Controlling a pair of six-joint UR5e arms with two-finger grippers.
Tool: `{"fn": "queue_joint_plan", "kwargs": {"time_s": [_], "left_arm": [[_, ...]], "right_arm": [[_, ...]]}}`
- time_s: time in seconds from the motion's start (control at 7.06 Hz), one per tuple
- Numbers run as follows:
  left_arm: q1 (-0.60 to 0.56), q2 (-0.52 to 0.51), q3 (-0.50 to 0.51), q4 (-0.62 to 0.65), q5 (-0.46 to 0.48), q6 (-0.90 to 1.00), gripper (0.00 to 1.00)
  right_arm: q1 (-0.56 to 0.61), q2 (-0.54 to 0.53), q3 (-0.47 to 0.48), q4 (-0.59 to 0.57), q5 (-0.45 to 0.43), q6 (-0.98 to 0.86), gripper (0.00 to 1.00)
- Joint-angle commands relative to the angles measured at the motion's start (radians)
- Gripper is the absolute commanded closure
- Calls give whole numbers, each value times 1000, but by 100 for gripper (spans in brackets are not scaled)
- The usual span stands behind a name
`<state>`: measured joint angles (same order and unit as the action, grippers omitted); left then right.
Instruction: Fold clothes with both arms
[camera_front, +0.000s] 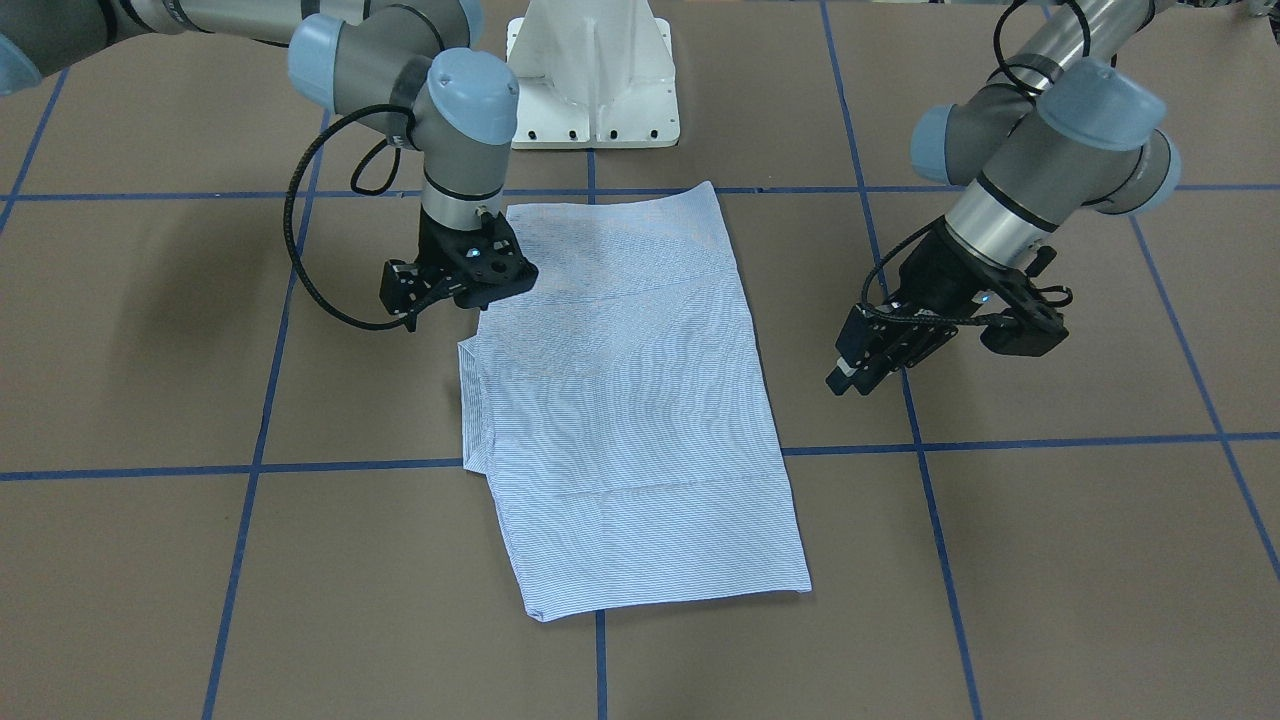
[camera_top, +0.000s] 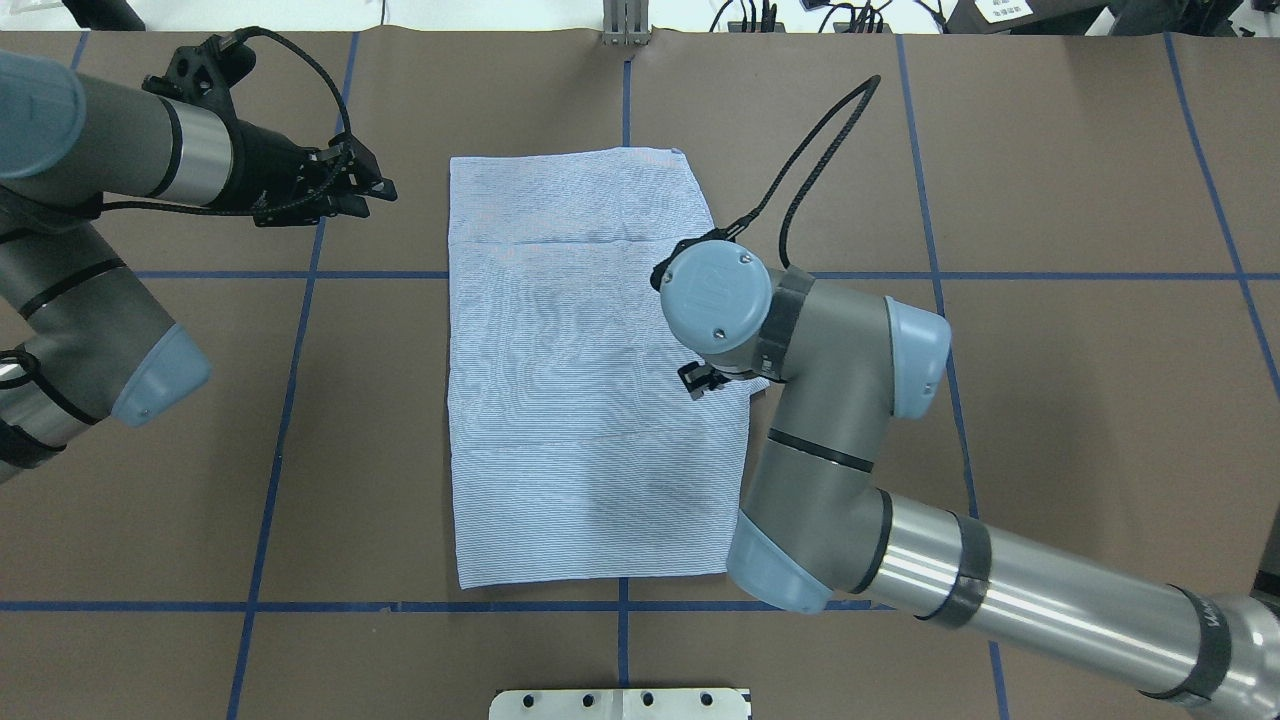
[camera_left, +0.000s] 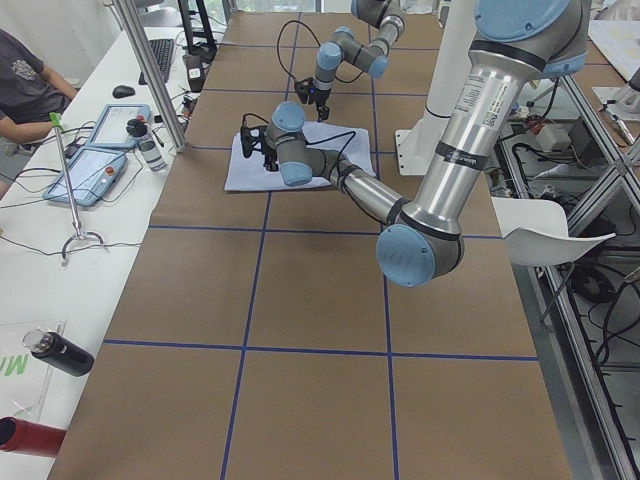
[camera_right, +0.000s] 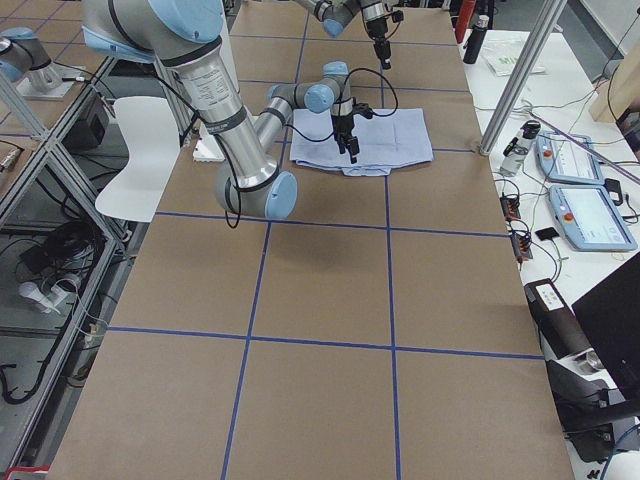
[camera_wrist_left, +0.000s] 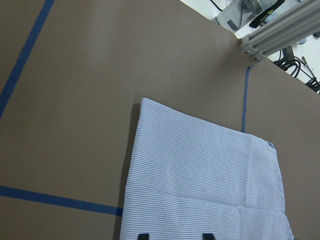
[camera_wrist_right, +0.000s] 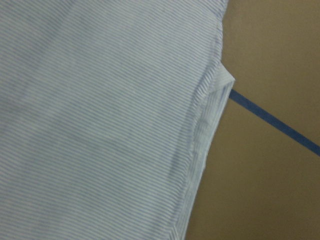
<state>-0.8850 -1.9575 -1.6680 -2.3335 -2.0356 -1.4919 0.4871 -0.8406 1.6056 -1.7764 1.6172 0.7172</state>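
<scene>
Light-blue, white-striped cloth shirt (camera_front: 625, 400), folded to a flat rectangle, lies centre frame on the brown paper-covered table (camera_front: 1050, 560). Right black two-finger gripper (camera_front: 405, 305) is low at the shirt's left edge in the front view; its jaws stand open, cannot tell how wide. Left black two-finger gripper (camera_front: 848, 383) is off the cloth at frame right, jaws apart, empty.

Risk: tucked flap (camera_front: 473, 410) sticks out at the left edge. A drag or one-layer pinch would likely pull the fold open. Black cable loop (camera_front: 300, 260) hangs near and may snag. White metal pedestal base (camera_front: 595, 80) is top centre, well apart.
</scene>
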Motion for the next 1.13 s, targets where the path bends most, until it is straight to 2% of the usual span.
{"fn": "queue_joint_plan", "kwargs": {"time_s": [0.0, 0.14, 0.42, 0.57, 0.71, 0.99], "left_arm": [[-3, 0, -9, 13, 0, 1, 54], [-3, 0, -7, 13, 0, 1, 54], [-3, 0, -7, 13, 0, 2, 54], [-6, -1, -9, 13, 0, 1, 54], [-6, 0, -16, 16, 0, 1, 54], [-8, 2, -15, 16, 0, 1, 54]], "right_arm": [[28, 43, -142, 144, 13, 38, 0], [63, 34, -142, 143, 57, 25, 0], [76, -9, -103, 146, 70, 45, 0], [76, -78, 19, 143, 84, 182, 0], [55, -139, 110, 153, 105, 399, 0], [-22, -152, 198, 155, 95, 814, 0]]}}
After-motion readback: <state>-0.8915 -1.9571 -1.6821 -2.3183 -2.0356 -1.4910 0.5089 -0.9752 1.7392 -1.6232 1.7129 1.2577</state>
